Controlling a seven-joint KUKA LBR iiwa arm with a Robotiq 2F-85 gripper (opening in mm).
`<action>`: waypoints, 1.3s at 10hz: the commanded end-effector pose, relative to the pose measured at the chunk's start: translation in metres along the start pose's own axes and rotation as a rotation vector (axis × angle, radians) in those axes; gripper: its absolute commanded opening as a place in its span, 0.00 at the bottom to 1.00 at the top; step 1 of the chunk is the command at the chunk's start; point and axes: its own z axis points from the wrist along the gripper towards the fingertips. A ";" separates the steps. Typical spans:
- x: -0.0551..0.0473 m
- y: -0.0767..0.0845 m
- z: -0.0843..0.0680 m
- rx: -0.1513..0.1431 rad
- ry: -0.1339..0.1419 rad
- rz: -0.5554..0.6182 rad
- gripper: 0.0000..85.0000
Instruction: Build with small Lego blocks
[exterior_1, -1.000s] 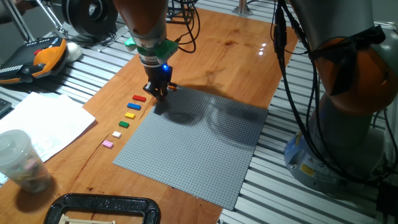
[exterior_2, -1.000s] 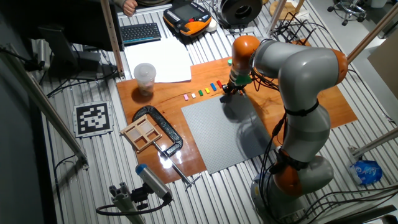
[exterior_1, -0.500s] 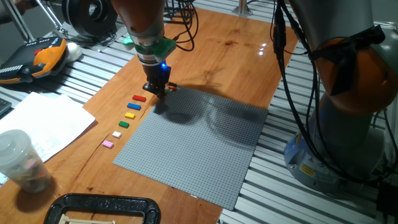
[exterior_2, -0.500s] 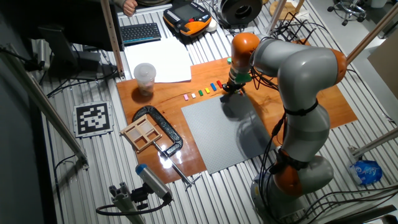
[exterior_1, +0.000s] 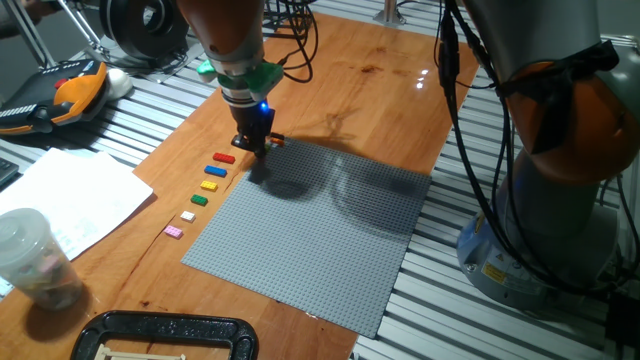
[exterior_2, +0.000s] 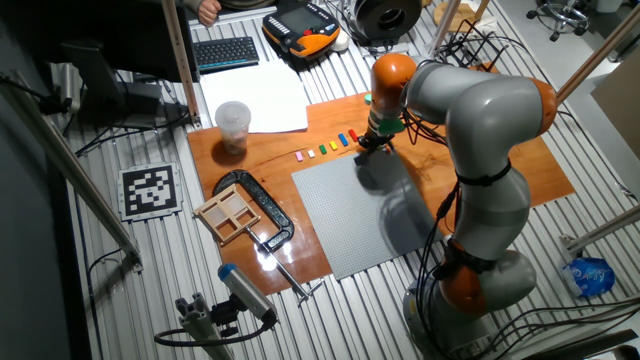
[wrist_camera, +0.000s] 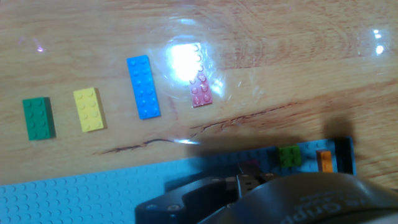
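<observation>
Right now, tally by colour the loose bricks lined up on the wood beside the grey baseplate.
red brick: 1
blue brick: 1
yellow brick: 1
green brick: 1
white brick: 1
pink brick: 1
Total: 6

We see the baseplate (exterior_1: 310, 240) lying flat on the table (exterior_1: 370, 80), towards its near end. A row of six loose blocks (exterior_1: 203, 192) lies on the table just beside the plate's left edge, running along it, each block apart from the next. The gripper (exterior_1: 255, 148) stands over the plate's far left corner, beyond the far end of that row. In the hand view, three small blocks (wrist_camera: 289, 155) sit side by side on the plate at that corner. Left of the row lie paper sheets (exterior_1: 70, 200), a cup (exterior_1: 30, 260) in front of them. A clamp (exterior_1: 170, 335) sits at the table's near edge.
</observation>
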 end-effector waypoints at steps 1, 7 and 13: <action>0.000 0.000 0.000 0.000 0.000 0.000 0.00; 0.000 -0.001 0.005 -0.005 -0.009 -0.003 0.00; -0.001 -0.003 0.005 -0.009 -0.018 0.050 0.00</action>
